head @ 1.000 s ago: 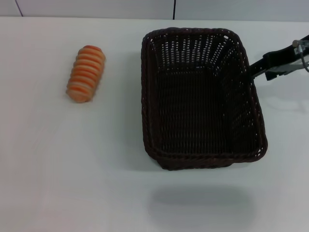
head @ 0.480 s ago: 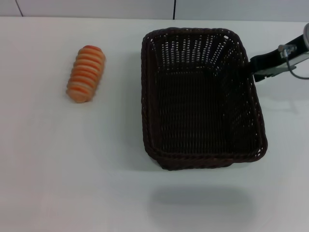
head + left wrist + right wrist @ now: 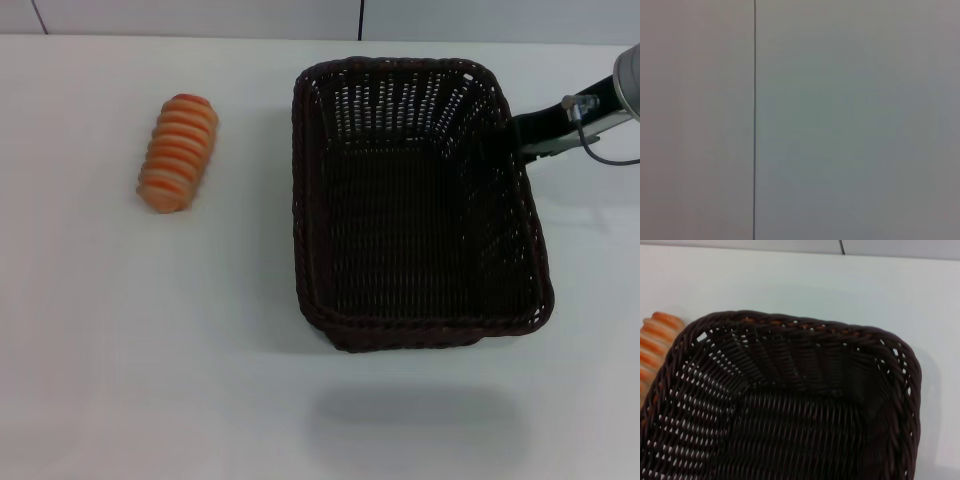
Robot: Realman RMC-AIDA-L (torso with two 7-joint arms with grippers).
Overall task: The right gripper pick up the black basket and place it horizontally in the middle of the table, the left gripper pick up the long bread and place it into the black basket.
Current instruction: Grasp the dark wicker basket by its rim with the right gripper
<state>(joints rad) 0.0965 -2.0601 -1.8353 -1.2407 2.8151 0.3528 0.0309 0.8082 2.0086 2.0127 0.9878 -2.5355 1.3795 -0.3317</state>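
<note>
The black basket (image 3: 420,205) sits on the white table (image 3: 150,350), a bit to the right of the middle. Its long side runs from the far edge toward the robot, so it points away from the robot and not across the table. It sits flat with its open top facing up. The long bread (image 3: 178,152) lies on the table well to the left of the basket, not touching it. The bread also points mostly away from the robot, with its far end leaning a little to the right. The right gripper (image 3: 535,137) comes in from the right side, up near the far right corner of the basket. Its black tip reaches right up to the basket's rim there, and the arm behind it slants up and off the right edge of the head view. The claw is partly open, but I cannot tell if it has hold of the rim. The right wrist view looks down into the basket (image 3: 790,415), with the end of the bread (image 3: 655,345) peeking out beside it. The left wrist view shows only a plain pale wall (image 3: 850,120) with a thin dark line.
</note>
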